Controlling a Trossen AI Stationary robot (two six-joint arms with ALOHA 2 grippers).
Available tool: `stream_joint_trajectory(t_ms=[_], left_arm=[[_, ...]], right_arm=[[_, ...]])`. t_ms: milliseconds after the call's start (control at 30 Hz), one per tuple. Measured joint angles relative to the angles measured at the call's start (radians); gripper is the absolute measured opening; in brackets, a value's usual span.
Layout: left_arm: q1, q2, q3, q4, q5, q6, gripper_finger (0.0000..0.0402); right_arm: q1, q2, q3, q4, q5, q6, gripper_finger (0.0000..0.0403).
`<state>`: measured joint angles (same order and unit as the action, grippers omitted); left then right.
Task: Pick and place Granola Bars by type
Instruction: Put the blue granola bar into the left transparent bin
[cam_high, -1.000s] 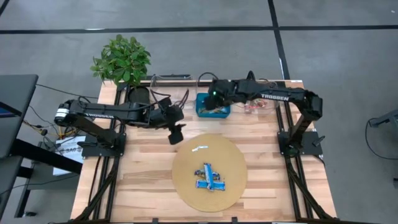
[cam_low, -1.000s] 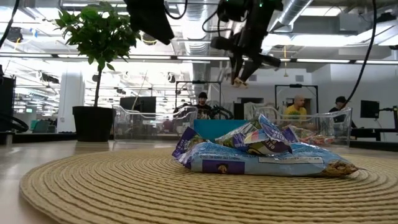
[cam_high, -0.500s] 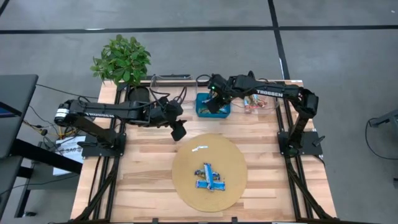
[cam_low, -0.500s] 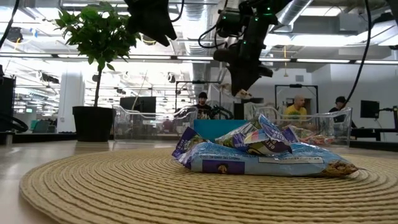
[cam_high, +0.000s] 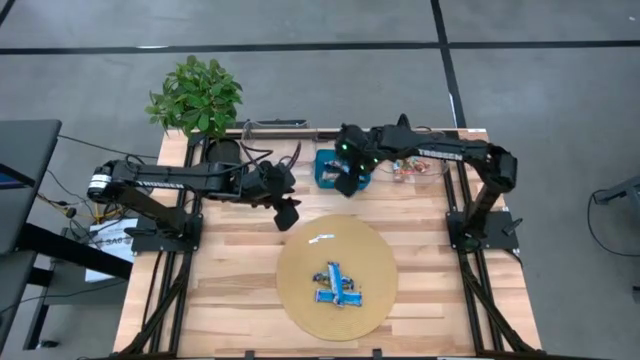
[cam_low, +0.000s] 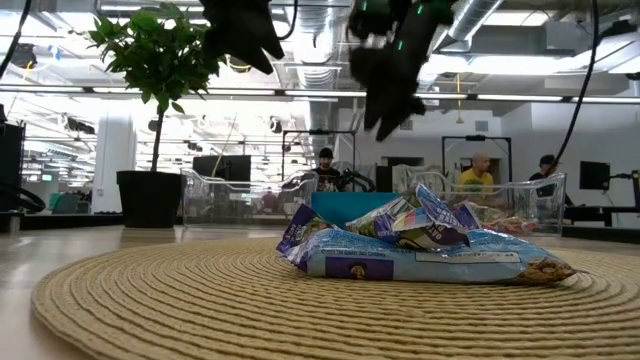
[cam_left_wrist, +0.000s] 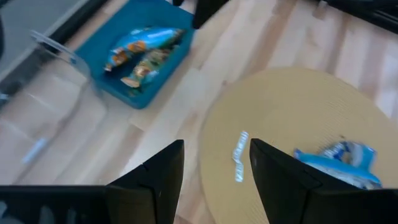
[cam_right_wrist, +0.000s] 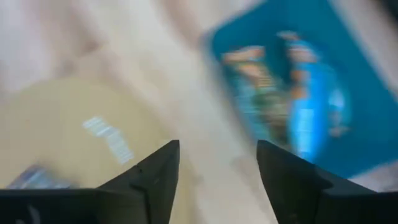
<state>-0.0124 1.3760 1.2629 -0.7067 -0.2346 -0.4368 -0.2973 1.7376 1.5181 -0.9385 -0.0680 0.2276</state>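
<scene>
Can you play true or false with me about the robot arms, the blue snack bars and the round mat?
1. A pile of blue-wrapped granola bars lies on the round woven mat. True.
2. The teal rectangular tray is empty. False: it holds wrapped bars.
3. The right gripper grips a bar. False: its fingers are open, with nothing between them.
4. The left gripper is open. True.
5. A green potted plant stands at the table's corner. True.

The left gripper (cam_high: 288, 216) hangs with fingers (cam_left_wrist: 155, 180) parted above the desk's middle. The right gripper (cam_high: 346, 185) hangs near the desk's far edge, fingers (cam_right_wrist: 289, 177) apart and empty.
</scene>
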Motion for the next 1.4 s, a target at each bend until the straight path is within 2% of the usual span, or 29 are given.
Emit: stream_joint_trajectory(t_ms=[67, 300, 400, 533, 700, 833, 967, 1200, 1400], left_arm=[[-0.002, 0.0, 0.0, -0.002, 0.039, 0.004, 0.0176], [-0.056, 0.0, 0.0, 0.009, 0.122, 0.048, 0.0176], [-0.096, 0.0, 0.0, 0.027, 0.173, 0.054, 0.0176], [-0.163, 0.0, 0.0, 0.042, 0.177, 0.038, 0.0176], [-0.248, 0.04, 0.001, 0.073, 0.185, -0.027, 0.0176], [-0.299, 0.098, 0.001, 0.073, 0.196, -0.099, 0.0176], [-0.337, 0.145, 0.0, 0.063, 0.214, -0.132, 0.0176], [-0.386, 0.164, 0.0, 0.003, 0.284, -0.091, 0.0176], [-0.415, 0.163, 0.0, -0.093, 0.291, -0.048, 0.0176]], right_arm=[[0.058, -0.04, 0.0, -0.007, -0.04, -0.037, 0.0211], [0.325, -0.197, -0.06, -0.01, -0.043, -0.046, 0.0214], [0.432, -0.25, -0.123, 0.011, -0.042, 0.027, 0.0214], [0.563, -0.287, -0.204, 0.05, -0.038, 0.176, 0.0214], [0.693, -0.236, -0.238, 0.111, -0.007, 0.383, 0.021], [0.748, -0.144, -0.238, 0.215, 0.015, 0.565, 0.0203], [0.756, -0.042, -0.238, 0.31, 0.015, 0.755, 0.0197], [0.746, 0.095, -0.237, 0.41, 0.089, 0.993, 0.0194], [0.74, 0.194, -0.232, 0.507, 0.07, 1.113, 0.0191]])
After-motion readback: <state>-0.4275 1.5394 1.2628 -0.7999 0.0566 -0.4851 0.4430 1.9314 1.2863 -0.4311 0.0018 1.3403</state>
